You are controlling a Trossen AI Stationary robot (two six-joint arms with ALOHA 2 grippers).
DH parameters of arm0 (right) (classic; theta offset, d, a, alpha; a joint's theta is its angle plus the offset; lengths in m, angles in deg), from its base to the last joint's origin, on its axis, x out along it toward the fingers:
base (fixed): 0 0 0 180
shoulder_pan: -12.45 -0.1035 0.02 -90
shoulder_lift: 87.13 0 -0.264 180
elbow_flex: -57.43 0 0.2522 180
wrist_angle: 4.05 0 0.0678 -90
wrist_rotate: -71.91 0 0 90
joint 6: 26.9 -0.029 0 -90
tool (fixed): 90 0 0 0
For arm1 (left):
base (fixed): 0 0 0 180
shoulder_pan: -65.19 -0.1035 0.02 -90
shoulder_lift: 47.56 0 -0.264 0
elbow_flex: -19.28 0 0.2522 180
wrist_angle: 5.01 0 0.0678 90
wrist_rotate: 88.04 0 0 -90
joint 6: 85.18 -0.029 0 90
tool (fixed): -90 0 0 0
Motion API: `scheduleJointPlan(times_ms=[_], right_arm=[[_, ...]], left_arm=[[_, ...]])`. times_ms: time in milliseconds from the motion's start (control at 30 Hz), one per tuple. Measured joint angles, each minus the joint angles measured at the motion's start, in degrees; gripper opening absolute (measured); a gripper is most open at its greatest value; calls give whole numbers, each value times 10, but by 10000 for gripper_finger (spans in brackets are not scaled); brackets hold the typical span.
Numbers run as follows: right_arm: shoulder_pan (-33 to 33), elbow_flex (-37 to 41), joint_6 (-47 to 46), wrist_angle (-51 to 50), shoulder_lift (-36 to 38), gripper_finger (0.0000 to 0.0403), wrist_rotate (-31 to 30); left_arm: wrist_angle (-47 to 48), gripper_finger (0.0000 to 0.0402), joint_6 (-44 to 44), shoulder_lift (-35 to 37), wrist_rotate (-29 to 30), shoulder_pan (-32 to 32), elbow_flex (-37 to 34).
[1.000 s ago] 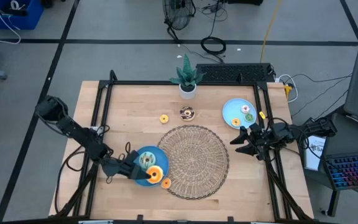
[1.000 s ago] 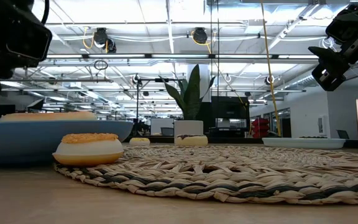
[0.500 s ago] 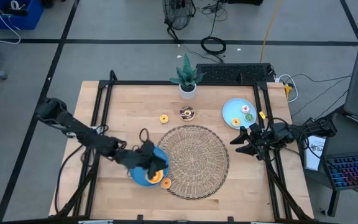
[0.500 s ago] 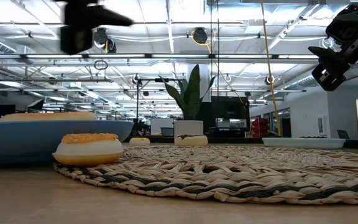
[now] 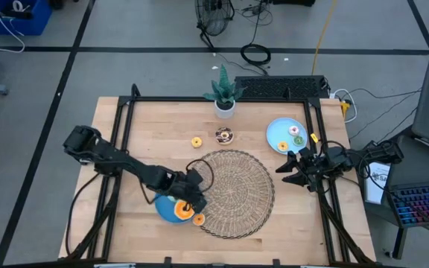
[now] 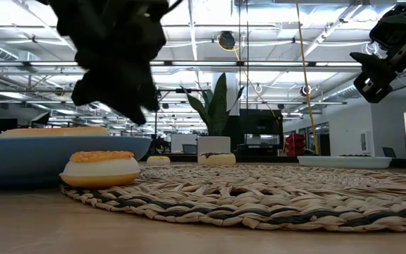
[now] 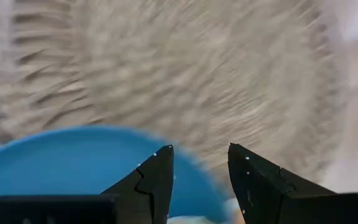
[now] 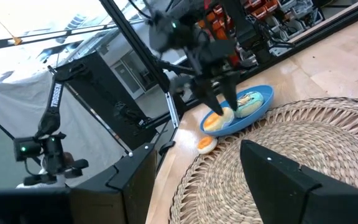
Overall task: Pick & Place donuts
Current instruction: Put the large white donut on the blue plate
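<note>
Left gripper moved from blue plate's left edge to above it, fingers parted, empty.

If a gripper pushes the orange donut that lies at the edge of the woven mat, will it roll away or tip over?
Probably neither. The orange donut lies flat and looks low and wide, so it would likely slide rather than roll. The woven mat has a coarse, ridged weave that may catch it. It seems small, so probably light.

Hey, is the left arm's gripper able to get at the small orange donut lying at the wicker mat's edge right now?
Probably yes. The left gripper hovers over the blue plate, fingers parted and empty, and the small orange donut sits uncovered just beside that plate on the round woven wicker mat rim.
</note>
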Motion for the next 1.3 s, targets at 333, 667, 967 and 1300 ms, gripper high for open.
scheduleJointPlan(times_ms=[333, 667, 967, 1300], right_arm=[[0, 0, 0, 2, 0, 219, 0], [0, 0, 0, 1, -1, 219, 0], [0, 0, 0, 1, -1, 219, 0], [0, 0, 0, 1, -1, 219, 0]], left_arm=[[69, 154, 13, -28, -34, -3, 2], [118, 154, 107, -28, -136, -1, 2], [67, 154, 94, -28, -214, -1, 2], [74, 154, 123, -28, -243, 7, 1]])
